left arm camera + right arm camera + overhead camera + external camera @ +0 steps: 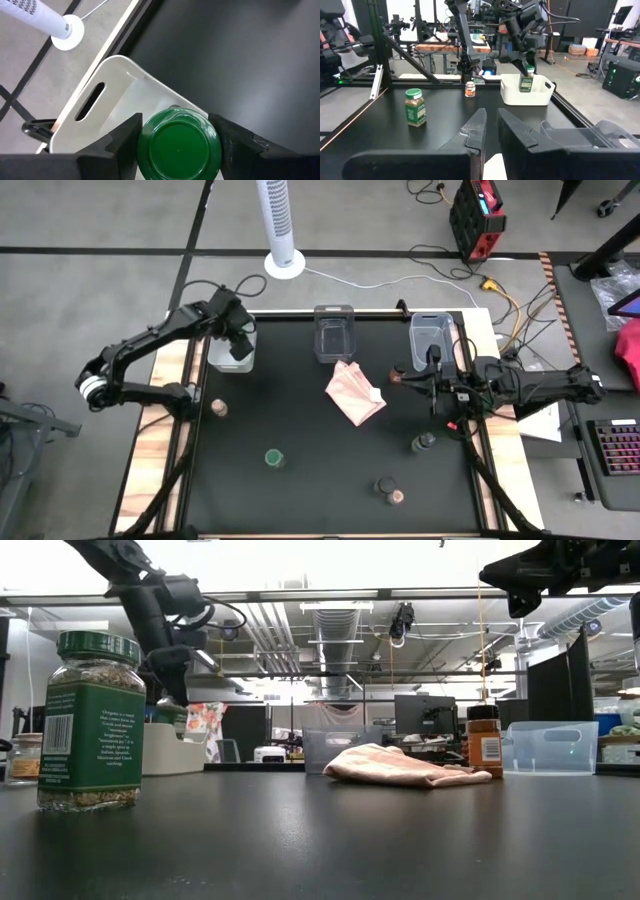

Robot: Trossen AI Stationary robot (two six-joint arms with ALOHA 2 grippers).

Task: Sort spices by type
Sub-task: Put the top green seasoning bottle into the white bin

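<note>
The left gripper hangs over the white bin at the bench's far left corner, its fingers holding a green-lidded spice jar (lid up, partly down inside the bin).

The right gripper waits above the bench's right side near the clear bin, fingers narrow and holding nothing.

Other jars stand scattered on the bench: another green-lidded jar, a pinkish-lidded jar, a dark-lidded jar.
</note>
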